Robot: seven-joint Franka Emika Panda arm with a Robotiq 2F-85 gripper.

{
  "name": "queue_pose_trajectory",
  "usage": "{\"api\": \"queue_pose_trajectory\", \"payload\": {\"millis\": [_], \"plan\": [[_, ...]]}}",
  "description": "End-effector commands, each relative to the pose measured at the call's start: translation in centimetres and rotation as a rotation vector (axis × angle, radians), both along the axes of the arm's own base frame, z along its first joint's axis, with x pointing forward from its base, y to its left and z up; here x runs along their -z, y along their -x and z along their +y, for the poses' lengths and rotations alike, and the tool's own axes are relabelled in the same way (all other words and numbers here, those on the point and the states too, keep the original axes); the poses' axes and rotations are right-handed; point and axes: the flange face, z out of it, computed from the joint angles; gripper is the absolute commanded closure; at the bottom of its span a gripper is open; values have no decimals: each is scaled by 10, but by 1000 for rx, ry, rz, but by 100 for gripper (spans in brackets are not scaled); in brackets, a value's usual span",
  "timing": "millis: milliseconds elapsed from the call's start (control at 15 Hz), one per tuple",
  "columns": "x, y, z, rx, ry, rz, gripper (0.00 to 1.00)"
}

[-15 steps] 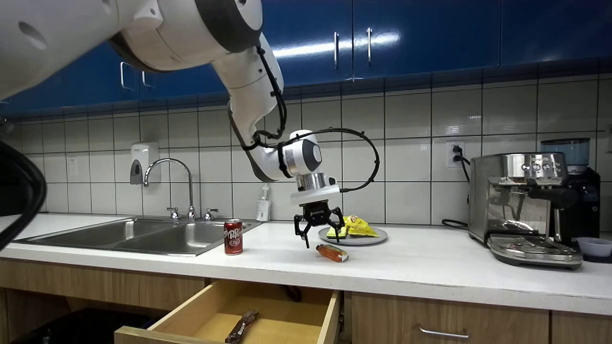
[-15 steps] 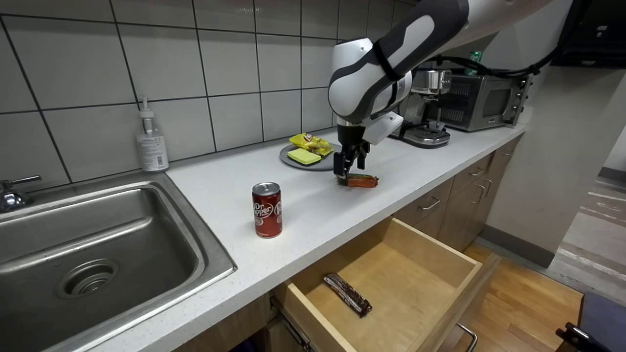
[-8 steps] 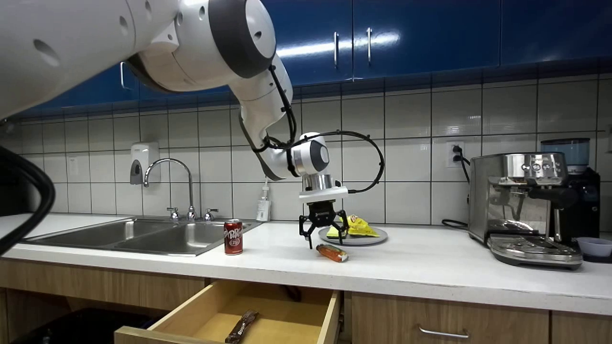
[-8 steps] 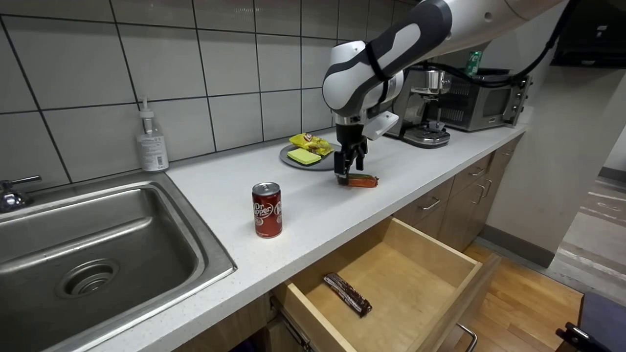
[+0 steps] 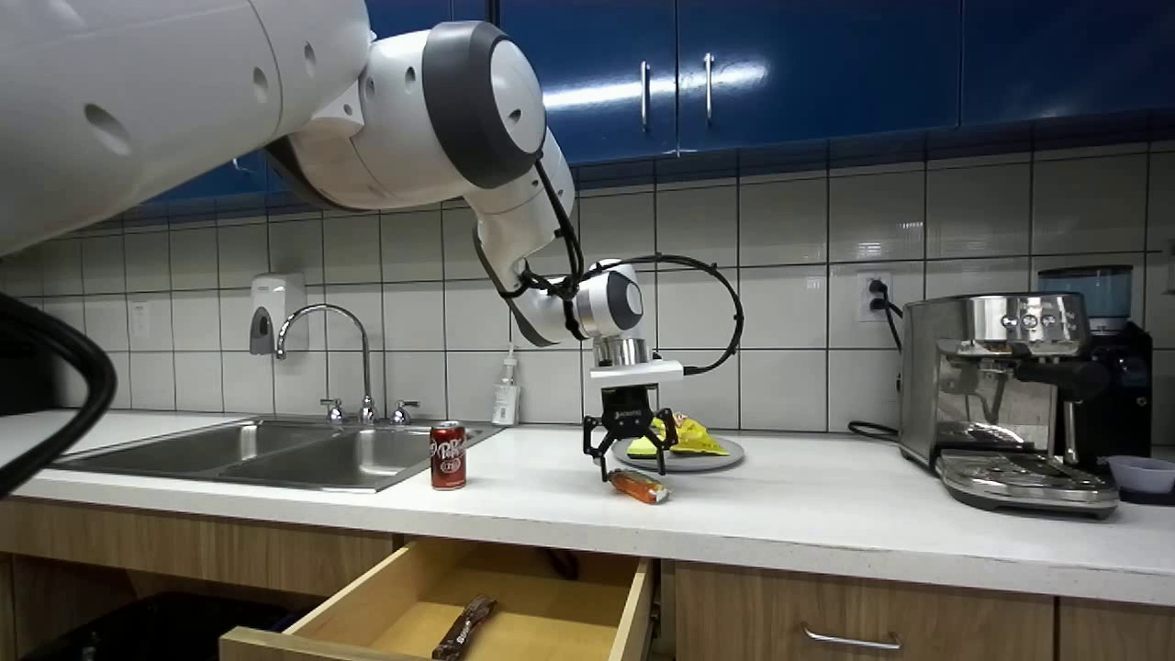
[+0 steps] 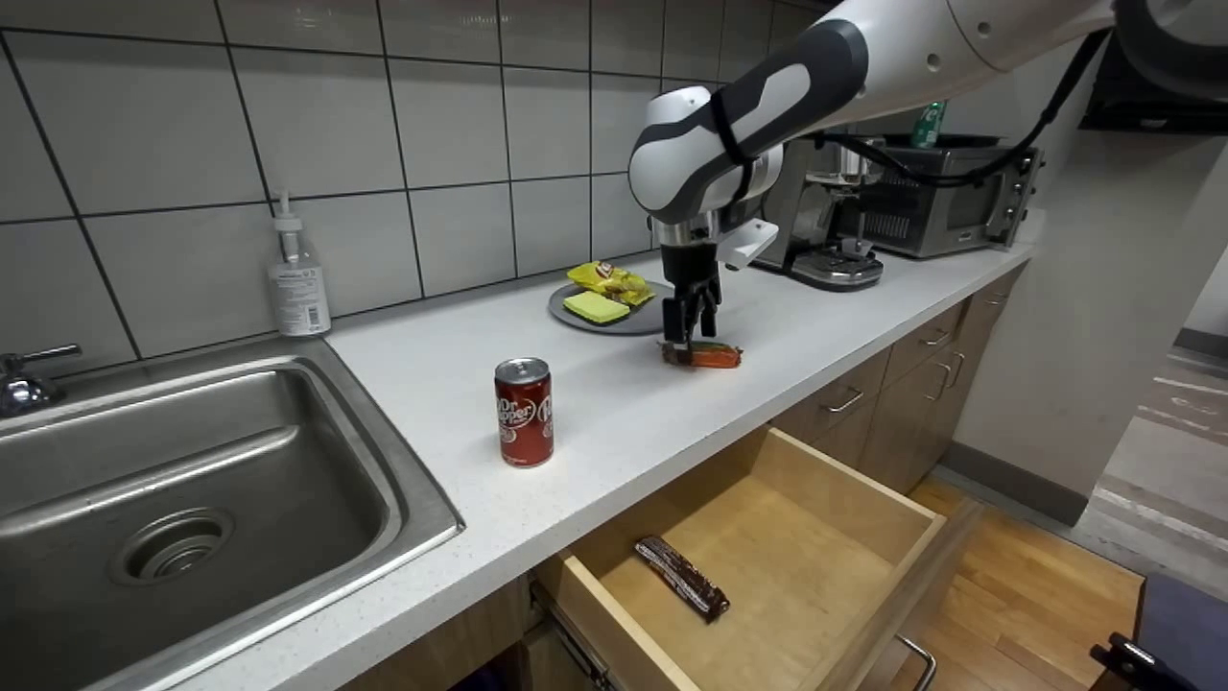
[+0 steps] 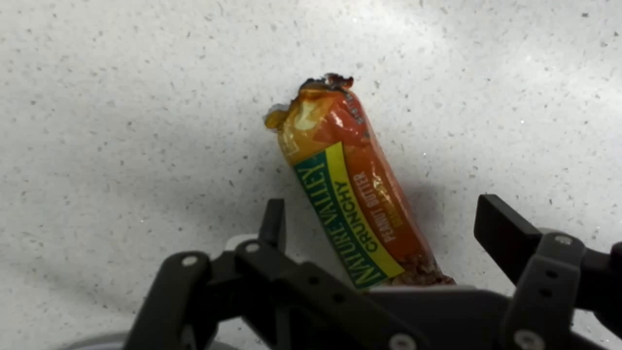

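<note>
A snack bar in an orange, green and yellow wrapper (image 7: 359,194) lies on the white counter; it also shows in both exterior views (image 5: 640,487) (image 6: 718,356). My gripper (image 7: 381,211) is open and points down over the bar. In the wrist view the bar lies slanted between the two fingers, with a gap on each side, and its near end is hidden behind the gripper. In the exterior views the gripper (image 5: 633,474) (image 6: 689,347) has its fingertips low, close to the bar. It holds nothing.
A grey plate (image 6: 633,324) with a yellow bag (image 6: 612,280) and yellow sponge (image 6: 596,306) stands behind the gripper. A red soda can (image 6: 525,413) stands near the sink (image 6: 317,403). Below, an open drawer (image 6: 796,537) holds a brown bar (image 6: 681,578). A coffee machine (image 5: 1001,395) stands further along.
In an exterior view my gripper has moved right and slightly down, so that its fingers stand closer about the orange bar. The gripper stays open; the bar and other things have not moved.
</note>
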Motion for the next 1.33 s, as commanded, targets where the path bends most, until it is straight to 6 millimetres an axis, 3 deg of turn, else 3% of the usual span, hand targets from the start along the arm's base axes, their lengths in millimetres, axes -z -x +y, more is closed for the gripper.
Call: {"api": "queue_pose_trajectory", "payload": {"millis": [0, 800, 867, 933, 1267], "plan": [[-13, -6, -12, -37, -35, 17, 0], [25, -16, 3, -64, -56, 88, 0], [25, -16, 4, -64, -58, 92, 25], [24, -17, 3, -67, -57, 94, 26], [16, -20, 3, -71, -60, 101, 64]]}}
